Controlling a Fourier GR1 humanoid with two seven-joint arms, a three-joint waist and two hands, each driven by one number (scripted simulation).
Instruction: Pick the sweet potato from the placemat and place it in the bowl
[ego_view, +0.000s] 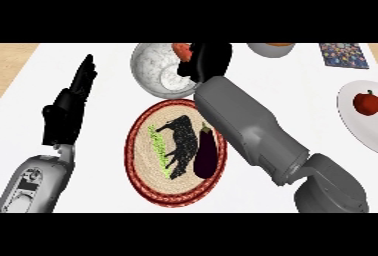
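The right hand (207, 59) is hovering over the speckled white bowl (156, 70) near the worktop's (295, 95) far edge, its fingers curling around the orange-red sweet potato (181, 50), which is showing just above the bowl's inside. The round woven placemat (144, 150) is lying mid-worktop, carrying a dark purple eggplant (206, 152) beside its printed animal figure. A white plate (354, 125) at the right edge is holding a red tomato (365, 102). Another bowl (270, 49) and a patterned card (343, 55) are sitting along the far edge. The left hand (66, 107) is resting near the left edge, fingers straight and upright, with bare worktop around it.
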